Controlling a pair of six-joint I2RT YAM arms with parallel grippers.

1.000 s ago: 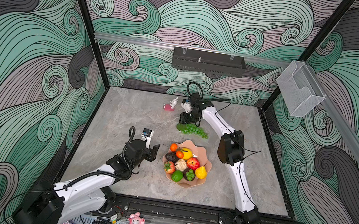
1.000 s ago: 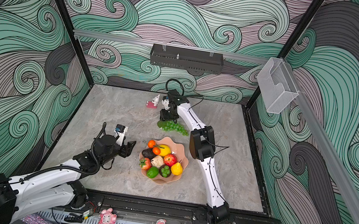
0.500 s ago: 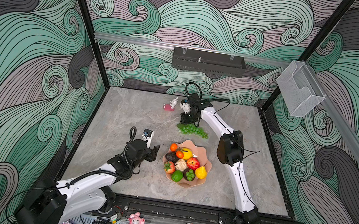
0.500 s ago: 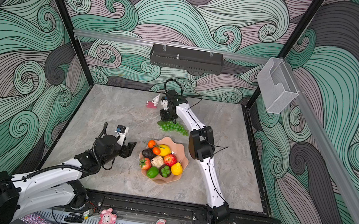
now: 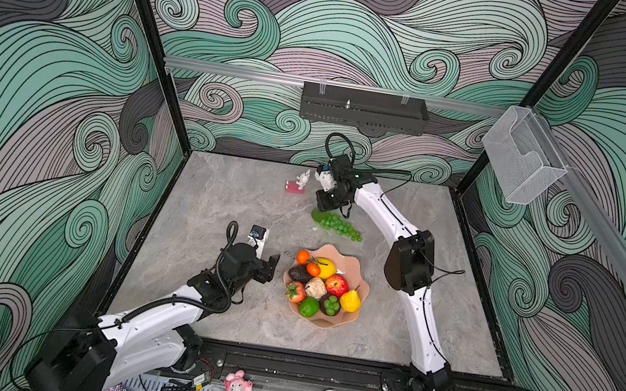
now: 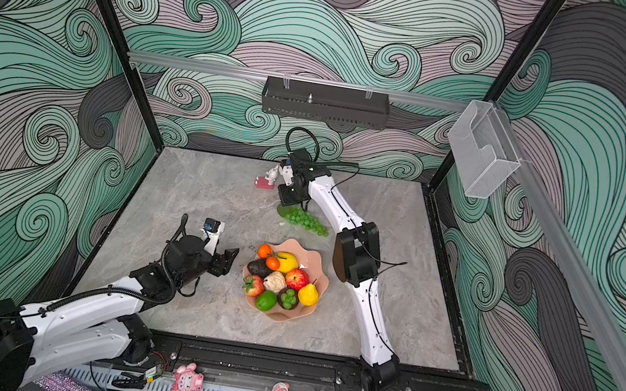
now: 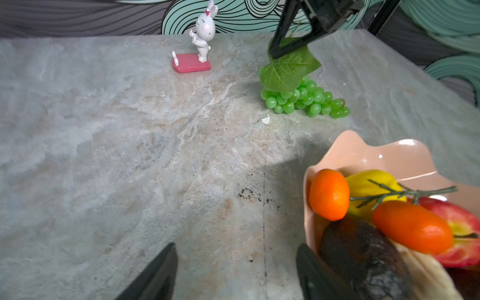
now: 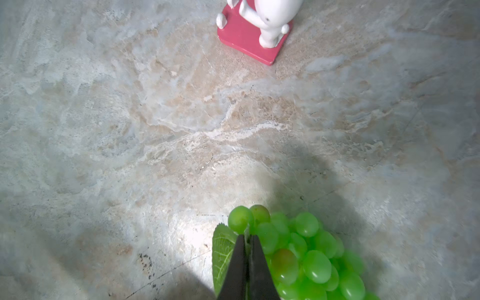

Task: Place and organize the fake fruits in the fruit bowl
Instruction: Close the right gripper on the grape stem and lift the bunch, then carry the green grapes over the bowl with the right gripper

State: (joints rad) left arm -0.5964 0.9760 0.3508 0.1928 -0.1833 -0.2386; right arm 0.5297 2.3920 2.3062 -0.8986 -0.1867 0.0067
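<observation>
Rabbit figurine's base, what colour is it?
The base is pinkish red, clearest in the right wrist view.

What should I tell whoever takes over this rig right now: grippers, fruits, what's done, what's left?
Left gripper: open, empty, beside the fruit bowl.
Right gripper: shut on the grape bunch at its leaf end; the bunch is just being lifted off the table beyond the bowl.
Done: the other fruits sit in the bowl.
To do: lift the grapes into the bowl, probably onto its bare far side, then tidy the arrangement.
</observation>
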